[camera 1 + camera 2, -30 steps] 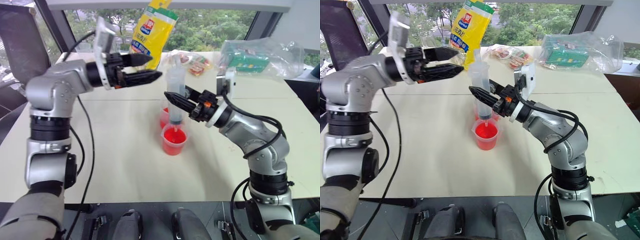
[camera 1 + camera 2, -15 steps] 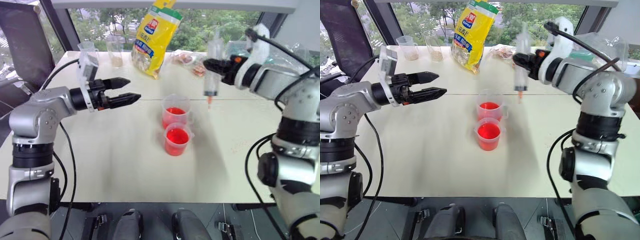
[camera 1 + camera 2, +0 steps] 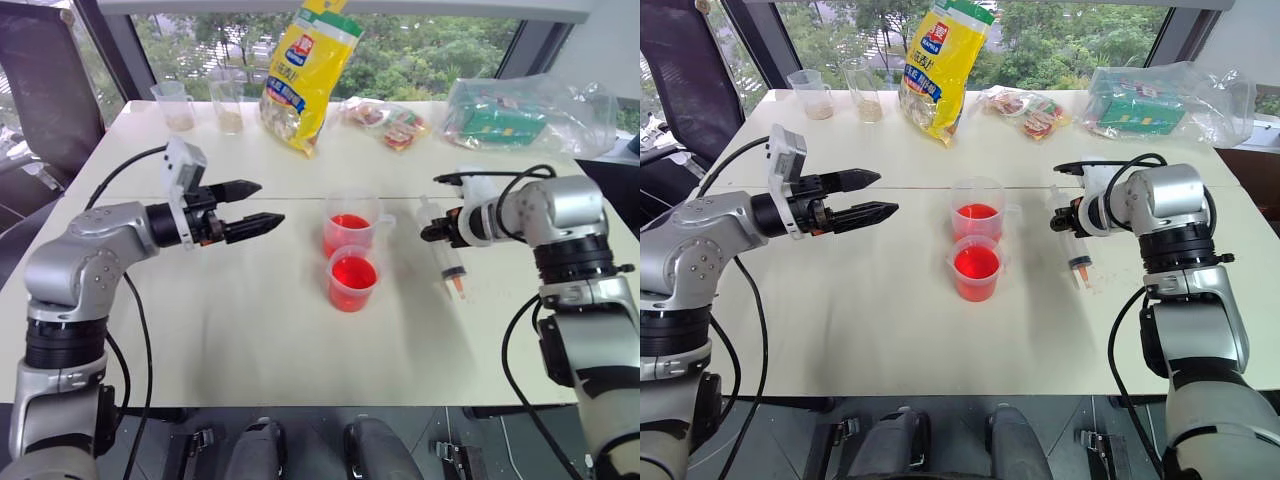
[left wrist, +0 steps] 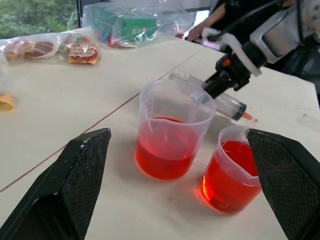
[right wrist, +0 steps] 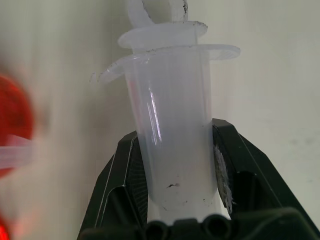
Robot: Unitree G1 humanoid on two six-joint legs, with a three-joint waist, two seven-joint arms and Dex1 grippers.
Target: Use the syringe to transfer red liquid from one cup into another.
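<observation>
The right gripper (image 3: 1068, 222) pinches the syringe (image 3: 446, 254) low just right of the cups, probably laying it down; the left gripper (image 3: 262, 207) hangs spread.

Silver-grey metal shells cover both arms, rounded at the joints, with black bands between the segments. Black cables loop loose along each arm. The left gripper (image 3: 262, 207) has two long, black, tapering fingers (image 4: 67, 192) with a fine textured surface, and a white block sits above its wrist. The right gripper (image 3: 1068, 221) is black too, orange-marked behind.
</observation>
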